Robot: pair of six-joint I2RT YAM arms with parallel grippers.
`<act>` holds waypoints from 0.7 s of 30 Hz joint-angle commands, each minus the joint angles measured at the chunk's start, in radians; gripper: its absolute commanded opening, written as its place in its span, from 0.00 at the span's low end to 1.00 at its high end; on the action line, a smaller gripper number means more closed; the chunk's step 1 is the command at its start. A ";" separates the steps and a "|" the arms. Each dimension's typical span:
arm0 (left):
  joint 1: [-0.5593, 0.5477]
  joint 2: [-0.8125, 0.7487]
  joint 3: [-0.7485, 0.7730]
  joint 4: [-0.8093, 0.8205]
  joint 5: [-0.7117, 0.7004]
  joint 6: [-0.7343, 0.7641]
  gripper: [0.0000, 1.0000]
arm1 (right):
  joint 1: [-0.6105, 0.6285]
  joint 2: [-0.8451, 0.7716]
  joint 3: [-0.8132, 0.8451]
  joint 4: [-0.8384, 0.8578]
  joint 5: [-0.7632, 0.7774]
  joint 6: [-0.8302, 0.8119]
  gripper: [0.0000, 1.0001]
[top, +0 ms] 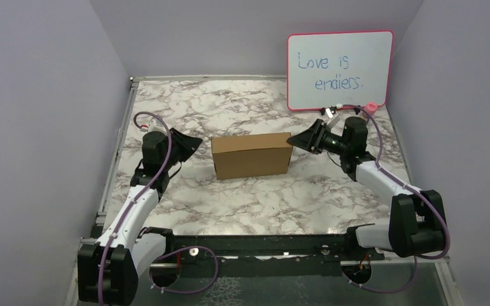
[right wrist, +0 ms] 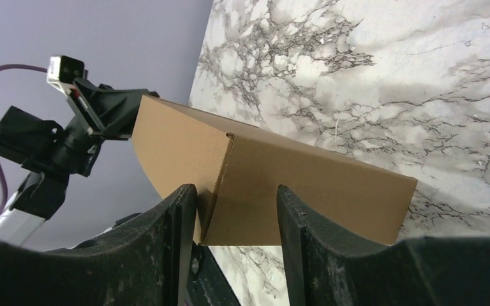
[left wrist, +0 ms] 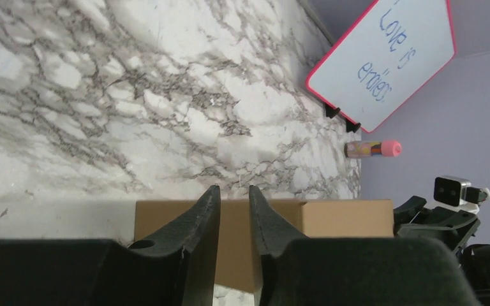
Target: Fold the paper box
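Marble surface (top: 185, 108), paper box (top: 252, 156) looks folded shut mid-way, whiteboard (top: 339, 70) behind its right end.
Left end effector (top: 198, 143) off the box's left end, fingers nearly together; right end effector (top: 291, 139) straddles the right end, fingers apart, probably squaring it.

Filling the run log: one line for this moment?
box closed | left tool slightly open, off box | right tool open at box end

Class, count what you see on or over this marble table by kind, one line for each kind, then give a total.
Brown cardboard box: 1
Pink-framed whiteboard: 1
Pink-capped tube: 1
End effectors: 2 (left end effector, right end effector)
Total: 5
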 commanded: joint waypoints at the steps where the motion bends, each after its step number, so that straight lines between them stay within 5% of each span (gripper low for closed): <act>1: 0.003 -0.008 0.087 -0.030 -0.007 0.071 0.26 | -0.011 -0.038 0.035 -0.048 -0.004 0.004 0.53; 12: 0.001 0.002 0.099 -0.020 0.097 0.088 0.43 | -0.027 -0.052 0.047 -0.046 -0.013 0.006 0.53; 21: -0.020 0.027 0.052 0.027 0.196 0.054 0.50 | -0.027 0.002 0.014 -0.038 -0.035 -0.027 0.40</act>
